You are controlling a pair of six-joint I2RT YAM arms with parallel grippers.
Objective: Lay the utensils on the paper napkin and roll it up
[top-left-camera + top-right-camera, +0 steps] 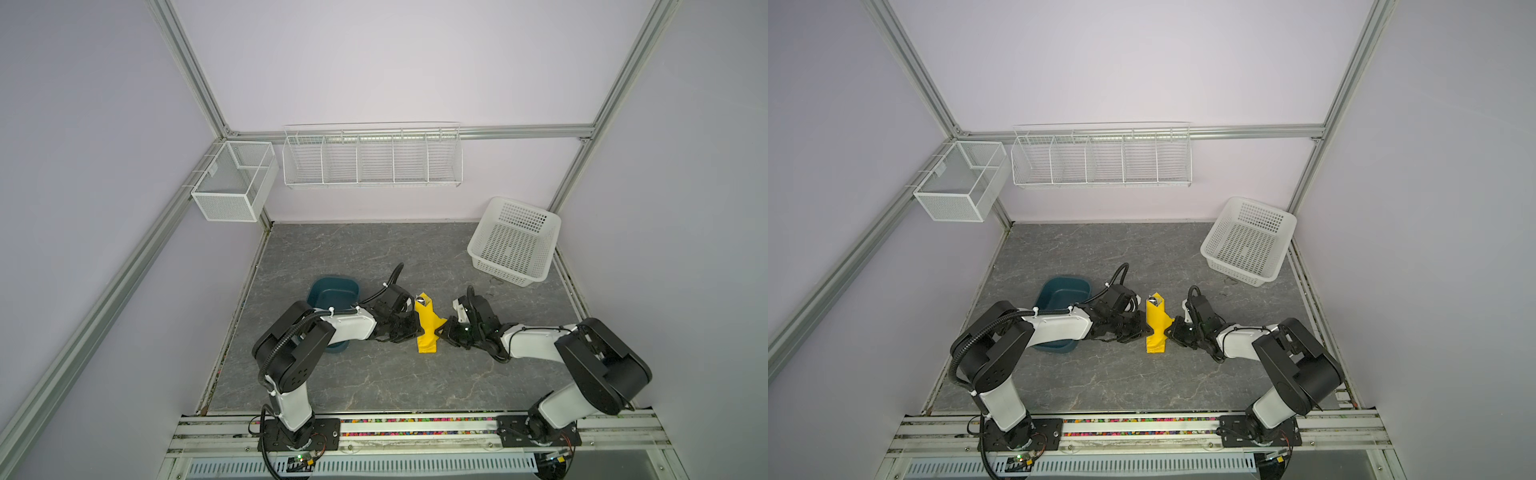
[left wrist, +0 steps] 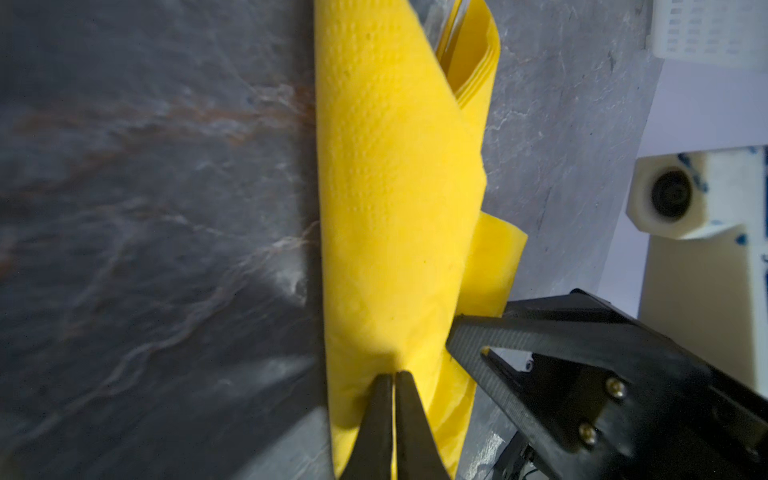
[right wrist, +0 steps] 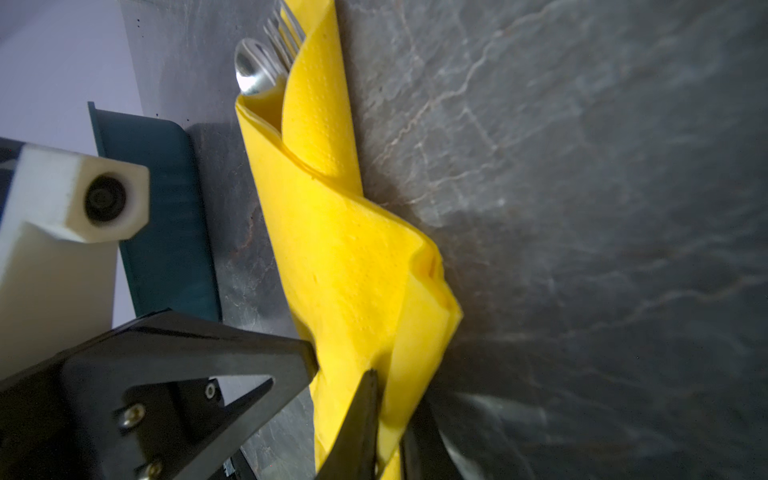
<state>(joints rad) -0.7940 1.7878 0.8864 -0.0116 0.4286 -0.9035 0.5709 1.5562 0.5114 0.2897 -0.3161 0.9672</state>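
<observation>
Right now, step in hand: the roll is looking nearly closed, and both arms are meeting at the bundle's near half, probably to tuck in the last flap.
paper napkin: it is lying as a narrow yellow bundle in the middle of the table, pointing away from the robot's base. It is sitting between the two grippers, near the tray and well apart from the basket.
left gripper: its jaws are sitting together, with the tips pushing into the bundle's side. I am judging that it is pinning the roll so the wrap is not springing open. Whether a ply is caught between them I cannot tell.
right gripper: its jaws are pinching a loose yellow flap that is sticking out on its side, likely to hold it taut for wrapping over.
utensils: the spoon bowl and fork tines are poking out of the far open end. No knife is showing.
look of the paper: it is showing bright yellow with fine embossed dots. One layer is crossing diagonally over another and bunching into a crumpled fold near the right gripper.
</observation>
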